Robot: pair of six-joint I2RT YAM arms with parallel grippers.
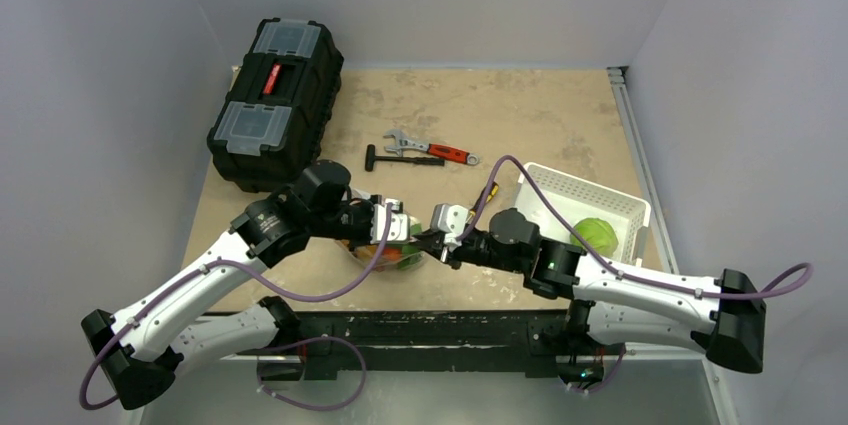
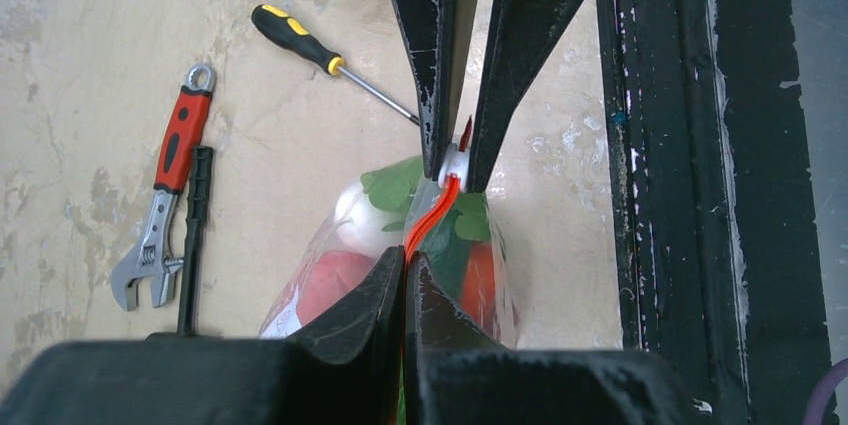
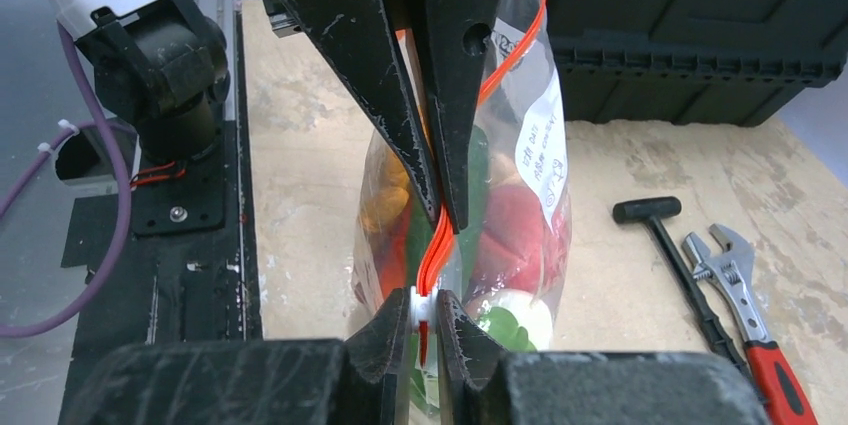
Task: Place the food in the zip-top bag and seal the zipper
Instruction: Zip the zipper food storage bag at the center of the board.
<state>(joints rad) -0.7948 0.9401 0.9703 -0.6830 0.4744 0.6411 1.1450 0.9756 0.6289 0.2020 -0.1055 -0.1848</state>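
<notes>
The clear zip-top bag [image 1: 398,257] stands on the table near the front edge, between my two grippers. It holds food: a red piece [image 2: 335,280], a white radish [image 2: 355,220], green leaves [image 2: 395,185] and an orange piece [image 3: 385,210]. My left gripper [image 2: 405,257] is shut on the orange-red zipper [image 2: 425,220]. My right gripper [image 3: 425,297] is shut on the white slider [image 3: 423,307], a short way along the strip. The slider also shows in the left wrist view [image 2: 455,160]. A loop of the zipper [image 3: 520,25] rises behind the left fingers.
A black toolbox [image 1: 275,100] stands at the back left. A red-handled wrench [image 1: 432,150] and a black mallet [image 1: 400,161] lie mid-table, and a screwdriver [image 2: 310,45] is near the bag. A white slotted basket [image 1: 560,190] at the right holds a leafy green [image 1: 597,235].
</notes>
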